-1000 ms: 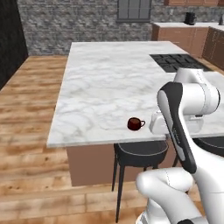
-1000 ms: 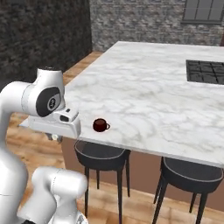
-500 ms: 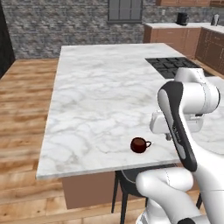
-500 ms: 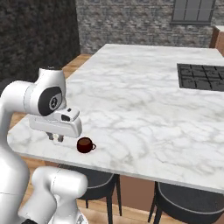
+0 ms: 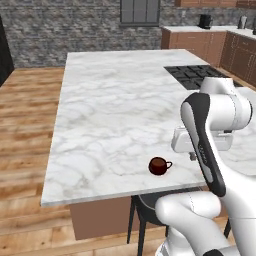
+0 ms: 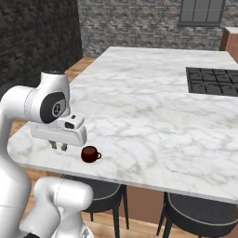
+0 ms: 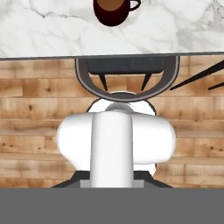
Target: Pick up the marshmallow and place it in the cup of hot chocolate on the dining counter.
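In the right base view, the jaws hung at the lower left under the white hand, above the table's (image 6: 153, 102) near edge. They were closed, pinching a tiny whitish lump that I took for the marshmallow (image 6: 60, 147), though it was too small to be sure. The mug (image 6: 89, 154) stood upright on the table just to the right of them and lower, apart from them, its handle pointing right. The drop called for a long reach forward over its brown contents.
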Available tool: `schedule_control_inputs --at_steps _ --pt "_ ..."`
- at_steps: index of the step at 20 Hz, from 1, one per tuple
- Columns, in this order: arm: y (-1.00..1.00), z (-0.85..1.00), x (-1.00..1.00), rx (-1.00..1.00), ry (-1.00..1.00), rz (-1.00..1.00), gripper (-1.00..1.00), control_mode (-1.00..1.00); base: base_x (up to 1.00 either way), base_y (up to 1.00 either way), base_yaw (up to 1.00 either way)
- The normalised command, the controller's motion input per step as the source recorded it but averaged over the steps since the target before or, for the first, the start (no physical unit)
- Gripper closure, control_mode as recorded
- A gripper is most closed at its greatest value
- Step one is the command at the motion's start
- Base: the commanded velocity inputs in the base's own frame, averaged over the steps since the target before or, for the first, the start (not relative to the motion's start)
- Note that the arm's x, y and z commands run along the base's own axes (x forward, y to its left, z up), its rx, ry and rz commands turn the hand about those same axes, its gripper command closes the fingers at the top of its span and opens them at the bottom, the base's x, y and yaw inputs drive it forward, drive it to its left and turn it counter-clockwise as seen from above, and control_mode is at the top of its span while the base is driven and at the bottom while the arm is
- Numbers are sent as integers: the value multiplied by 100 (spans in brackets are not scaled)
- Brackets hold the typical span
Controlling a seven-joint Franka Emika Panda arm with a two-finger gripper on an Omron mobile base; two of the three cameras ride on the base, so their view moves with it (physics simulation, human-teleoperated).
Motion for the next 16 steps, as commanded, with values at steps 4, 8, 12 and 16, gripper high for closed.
schedule_control_inputs --at_steps 4,8,12,16 --pt "0 0 0 0 0 0 100 100 37 2 4" --pt "0 0 0 0 0 0 100 100 36 0 13" --pt "2 -6 31 0 3 3 100 -100 26 0 4" --pt "12 -3 76 -1 11 5 100 -100 0 0 0"
